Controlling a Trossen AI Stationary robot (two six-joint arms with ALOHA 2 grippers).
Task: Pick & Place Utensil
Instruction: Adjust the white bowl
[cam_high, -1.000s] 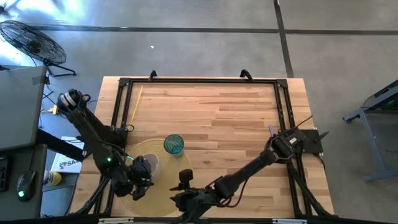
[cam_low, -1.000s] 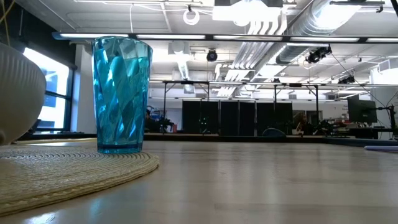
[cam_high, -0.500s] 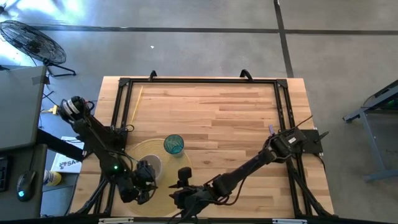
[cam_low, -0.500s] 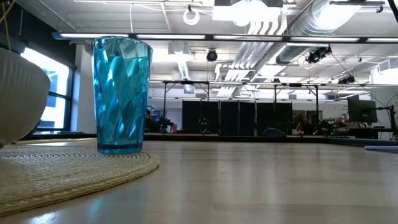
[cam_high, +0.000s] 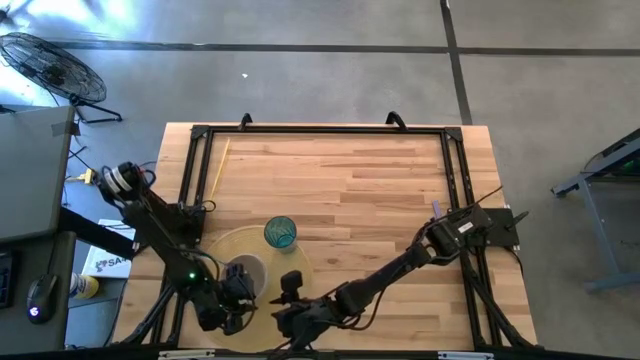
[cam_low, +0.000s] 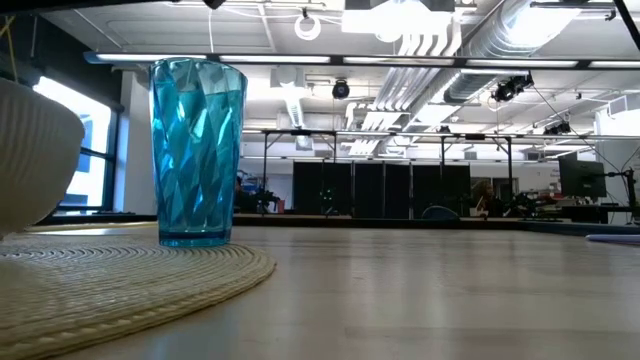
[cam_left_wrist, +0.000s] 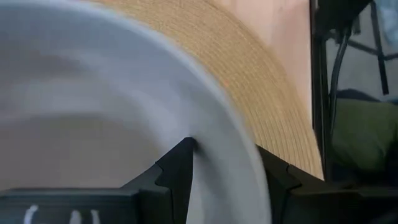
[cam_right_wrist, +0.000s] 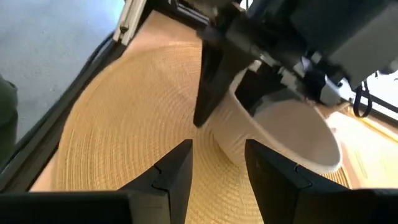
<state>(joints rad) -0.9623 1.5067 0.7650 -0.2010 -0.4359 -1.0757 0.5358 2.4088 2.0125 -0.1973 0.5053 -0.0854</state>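
A white ribbed bowl (cam_high: 245, 272) sits on a round woven placemat (cam_high: 228, 242) at the table's near left. In the right wrist view the bowl (cam_right_wrist: 283, 134) looks tipped. A blue faceted tumbler (cam_high: 280, 232) stands upright on the mat's far right part and also fills the left of the low view (cam_low: 195, 150). My left gripper (cam_high: 230, 300) is part open around the bowl's rim. My right gripper (cam_high: 292, 292) is open, its fingers hovering over the mat (cam_right_wrist: 124, 124) just near-right of the bowl. I cannot tell whether they touch the mat. My left gripper (cam_left_wrist: 222, 149) straddles the bowl's rim (cam_left_wrist: 211, 118) on its near-left side. One finger (cam_left_wrist: 177, 171) is inside the bowl and the other (cam_left_wrist: 277, 180) outside. It comes slanting down from the near left. The bowl looks tilted, with its base close to the mat (cam_right_wrist: 217, 155).
A thin yellow stick (cam_high: 220, 165) lies along the table's left rail. A small purple object (cam_high: 436, 208) lies near the right rail. A black frame (cam_high: 320, 130) borders the wooden top, and bare wood spreads across the far and right parts.
My left gripper moved a little toward the near edge, taking the bowl with it. In the low view the bowl edged rightward, and the mat's edge and the tumbler also slid slightly to the right. My right gripper shifted slightly toward the near left.
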